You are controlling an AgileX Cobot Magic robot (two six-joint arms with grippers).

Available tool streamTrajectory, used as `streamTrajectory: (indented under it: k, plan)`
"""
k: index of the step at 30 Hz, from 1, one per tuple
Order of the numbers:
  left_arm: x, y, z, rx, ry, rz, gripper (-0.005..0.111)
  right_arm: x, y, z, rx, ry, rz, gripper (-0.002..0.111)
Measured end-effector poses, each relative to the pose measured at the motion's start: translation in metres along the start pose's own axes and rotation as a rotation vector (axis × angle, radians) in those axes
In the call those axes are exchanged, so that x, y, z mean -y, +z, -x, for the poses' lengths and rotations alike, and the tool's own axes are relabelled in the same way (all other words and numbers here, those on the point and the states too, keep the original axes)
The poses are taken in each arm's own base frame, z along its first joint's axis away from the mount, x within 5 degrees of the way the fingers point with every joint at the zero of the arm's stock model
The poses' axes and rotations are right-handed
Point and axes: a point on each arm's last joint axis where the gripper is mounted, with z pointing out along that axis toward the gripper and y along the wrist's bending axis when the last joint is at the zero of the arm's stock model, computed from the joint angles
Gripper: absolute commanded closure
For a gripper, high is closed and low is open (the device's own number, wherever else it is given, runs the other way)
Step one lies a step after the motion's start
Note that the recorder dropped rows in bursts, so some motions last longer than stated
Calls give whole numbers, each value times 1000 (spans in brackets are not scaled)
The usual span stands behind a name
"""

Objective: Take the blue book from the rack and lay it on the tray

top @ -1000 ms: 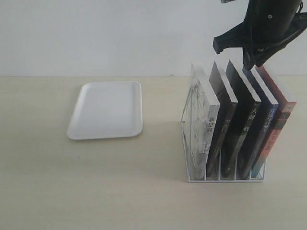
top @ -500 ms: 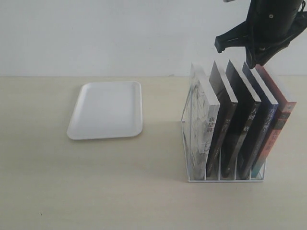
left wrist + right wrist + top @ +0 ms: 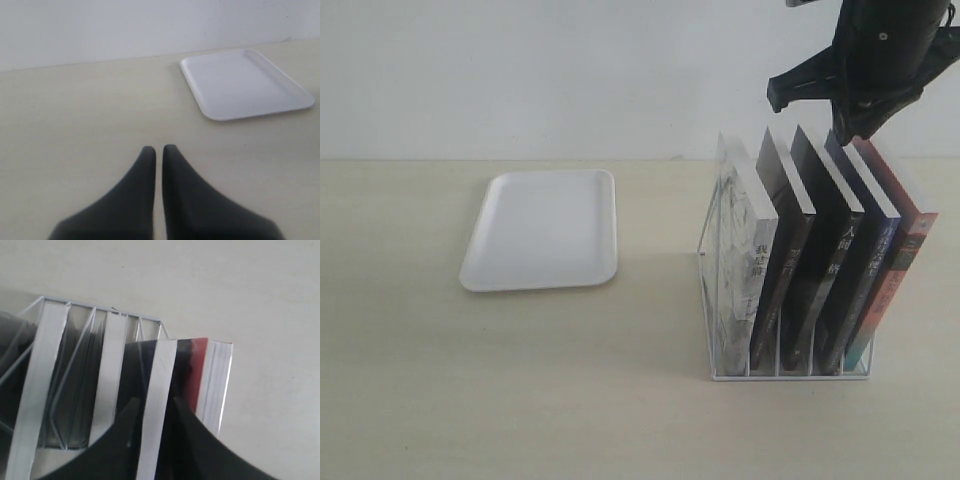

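Observation:
The white wire rack (image 3: 705, 262) holds several upright books. The blue book (image 3: 876, 262) stands in the slot second from the right, between a black-spined book (image 3: 832, 268) and the red-and-teal book (image 3: 908, 238). My right gripper (image 3: 847, 135) is at the blue book's top far corner. In the right wrist view the blue book's white page edge (image 3: 160, 375) runs between the fingers of my right gripper (image 3: 156, 402), which are not yet closed on it. The white tray (image 3: 542, 228) lies flat to the left with nothing on it. My left gripper (image 3: 155, 148) is shut and holds nothing, short of the tray (image 3: 245, 85).
A white-covered book (image 3: 742, 262) and another black-spined book (image 3: 782, 265) fill the rack's left slots. The wire dividers (image 3: 100, 307) show behind the books. Bare table (image 3: 570, 380) lies between tray and rack. A white wall stands behind.
My right gripper has barely moved at the blue book's top. The books, rack and tray have not moved.

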Motion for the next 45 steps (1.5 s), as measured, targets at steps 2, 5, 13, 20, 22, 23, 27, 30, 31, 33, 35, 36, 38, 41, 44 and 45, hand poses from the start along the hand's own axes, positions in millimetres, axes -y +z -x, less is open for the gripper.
streamTrajectory:
  k: [2, 5, 13, 20, 22, 23, 27, 30, 31, 33, 35, 36, 38, 41, 44, 45]
  plan:
    - [0, 0, 0, 0, 0, 0, 102, -2, 7, 1, -17, -4, -2, 89]
    - [0, 0, 0, 0, 0, 0, 102, -4, 17, 2, -39, -8, -4, 89]
    - [0, 0, 0, 0, 0, 0, 102, -7, 28, 3, -64, -1, -11, 89]
    - [0, 0, 0, 0, 0, 0, 102, -7, 29, 3, -65, 11, -11, 89]
    - [0, 0, 0, 0, 0, 0, 102, -7, 30, 3, -66, 13, -11, 89]
    - [0, 0, 0, 0, 0, 0, 102, -8, 31, 3, -69, 12, -12, 89]
    - [0, 0, 0, 0, 0, 0, 102, -10, 35, 4, -78, 18, 1, 89]
    - [0, 0, 0, 0, 0, 0, 102, -13, 40, 4, -89, 21, 16, 91]
    - [0, 0, 0, 0, 0, 0, 102, -13, 41, 4, -90, 21, 16, 95]
    - [0, 0, 0, 0, 0, 0, 102, -13, 42, 4, -92, 25, 22, 108]
    - [0, 0, 0, 0, 0, 0, 102, -14, 42, 4, -91, 30, 29, 108]
    - [0, 0, 0, 0, 0, 0, 102, -14, 42, 4, -91, 30, 29, 108]
    - [0, 0, 0, 0, 0, 0, 102, -14, 42, 4, -91, 30, 29, 108]
    - [0, 0, 0, 0, 0, 0, 102, -14, 41, 4, -89, 32, 27, 108]
    - [0, 0, 0, 0, 0, 0, 102, -12, 37, 4, -77, 34, 24, 108]
    - [0, 0, 0, 0, 0, 0, 102, -11, 33, 3, -68, 36, 25, 108]
